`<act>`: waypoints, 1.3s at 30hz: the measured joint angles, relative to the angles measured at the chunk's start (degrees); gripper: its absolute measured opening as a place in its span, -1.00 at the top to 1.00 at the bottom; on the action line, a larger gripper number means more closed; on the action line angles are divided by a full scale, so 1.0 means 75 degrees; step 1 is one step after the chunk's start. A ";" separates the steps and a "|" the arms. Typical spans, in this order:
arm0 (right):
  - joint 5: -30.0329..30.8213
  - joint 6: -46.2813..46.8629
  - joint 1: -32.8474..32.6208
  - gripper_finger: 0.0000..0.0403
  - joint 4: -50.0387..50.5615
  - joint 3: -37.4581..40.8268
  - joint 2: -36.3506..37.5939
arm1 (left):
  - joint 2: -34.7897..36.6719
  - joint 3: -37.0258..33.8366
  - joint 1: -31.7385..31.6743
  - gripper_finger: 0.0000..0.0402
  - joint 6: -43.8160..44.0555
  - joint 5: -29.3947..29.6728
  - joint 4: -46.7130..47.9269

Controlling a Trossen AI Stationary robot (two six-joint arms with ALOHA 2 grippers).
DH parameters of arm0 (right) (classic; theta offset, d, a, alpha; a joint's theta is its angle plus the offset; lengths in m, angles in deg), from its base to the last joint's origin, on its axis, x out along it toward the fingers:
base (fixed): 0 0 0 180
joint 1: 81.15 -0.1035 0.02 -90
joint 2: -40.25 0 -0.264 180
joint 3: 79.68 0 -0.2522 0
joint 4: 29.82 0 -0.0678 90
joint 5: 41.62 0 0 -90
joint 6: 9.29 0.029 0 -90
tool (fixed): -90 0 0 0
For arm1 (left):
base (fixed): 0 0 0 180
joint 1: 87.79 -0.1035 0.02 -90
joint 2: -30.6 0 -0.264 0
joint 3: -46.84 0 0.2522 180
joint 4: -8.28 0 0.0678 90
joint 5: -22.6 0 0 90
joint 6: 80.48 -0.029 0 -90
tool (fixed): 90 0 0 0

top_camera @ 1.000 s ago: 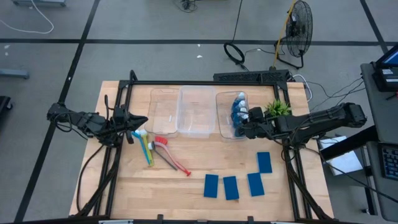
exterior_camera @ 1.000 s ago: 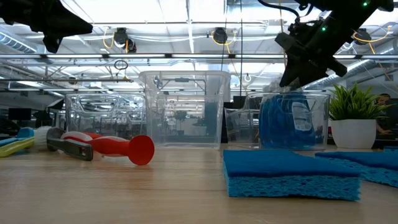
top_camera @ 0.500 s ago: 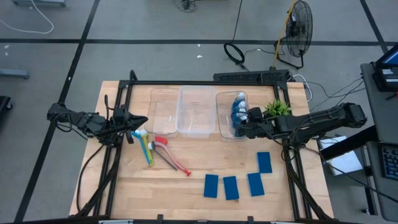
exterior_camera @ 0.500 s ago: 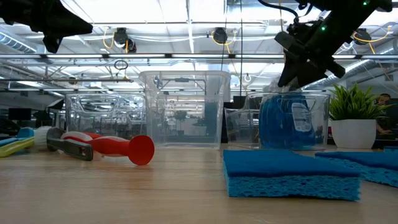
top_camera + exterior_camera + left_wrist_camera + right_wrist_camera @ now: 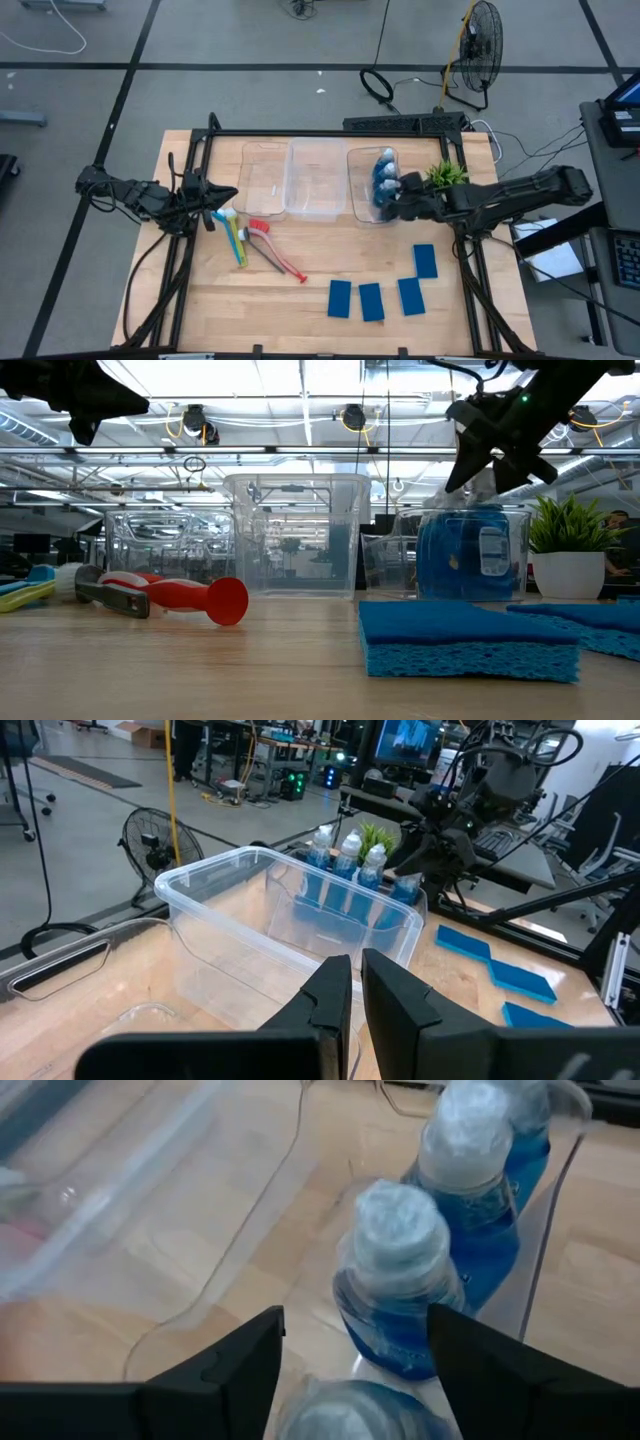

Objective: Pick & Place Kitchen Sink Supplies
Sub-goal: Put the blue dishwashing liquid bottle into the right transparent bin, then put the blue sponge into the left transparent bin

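Observation:
Small blue-and-white bottles point(image 5: 384, 176) stand upright in the right clear bin point(image 5: 362, 208). My right gripper point(image 5: 394, 203) hovers over that bin, open, slanting down. In the right wrist view its fingers stand on either side of the nearest bottle's white cap point(image 5: 352, 1418), and I see no touch. Three more bottles point(image 5: 400, 1280) stand beyond it. Red point(image 5: 278, 250), yellow-green point(image 5: 238, 243) and light blue point(image 5: 224, 214) dish brushes lie on the table at the left. Several blue sponges point(image 5: 372, 301) lie flat near the front edge. My left gripper point(image 5: 228, 193) waits shut above the brush heads.
Two more clear bins point(image 5: 266, 180) point(image 5: 318, 180) stand side by side left of the bottle bin. A small potted plant point(image 5: 446, 175) stands right of it, close beside my right arm. Bare wood lies between the brushes and the sponges.
My right gripper has opened over the right bin and tipped a little, staying in place. The bottle below it, tilted before, now stands straighter in the bin, as the low view shows.

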 joint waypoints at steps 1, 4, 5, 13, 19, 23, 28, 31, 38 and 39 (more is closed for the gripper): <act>0.0003 -0.0015 0.0000 -0.19 0.0002 0.0000 0.0074 | -0.0001 0.0001 0.0000 0.84 -0.0001 0.0000 -0.0003; 0.0013 -0.0052 0.0000 -0.21 -0.0008 0.0000 0.0315 | -0.0003 -0.0001 0.0001 0.84 -0.0015 0.0000 0.0000; 0.0013 -0.0057 0.0000 -0.21 -0.0008 0.0000 0.0406 | 0.0000 0.0001 -0.0002 0.84 -0.0015 0.0000 -0.0003; -0.0438 -0.0415 0.0003 -0.15 -0.0554 0.0000 0.1264 | -0.0003 0.0001 0.0001 0.84 -0.0015 -0.0006 -0.0003; -0.1170 -0.1093 0.0000 -0.13 -0.1717 0.0000 0.1803 | -0.0001 0.0001 -0.0002 0.84 -0.0015 -0.0012 -0.0001; -0.1953 -0.1572 0.0000 -0.13 -0.2430 0.0000 0.1968 | -0.0002 0.0001 -0.0001 0.84 -0.0013 -0.0012 0.0000; -0.3244 -0.1834 0.0000 -0.10 -0.2834 -0.0003 0.1986 | -0.0002 -0.0002 -0.0001 0.84 -0.0012 -0.0012 -0.0001; -0.4106 -0.1862 -0.0003 -0.07 -0.2835 -0.0003 0.1976 | -0.0003 0.0001 -0.0002 0.84 -0.0009 -0.0012 0.0000; -0.5685 -0.1943 -0.0009 0.02 -0.2835 -0.0003 0.1970 | -0.0001 0.0001 0.0000 0.84 -0.0009 -0.0014 0.0000; -0.5851 -0.1944 -0.0011 0.04 -0.2838 -0.0003 0.1970 | -0.0001 0.0001 0.0000 0.84 -0.0009 -0.0013 0.0000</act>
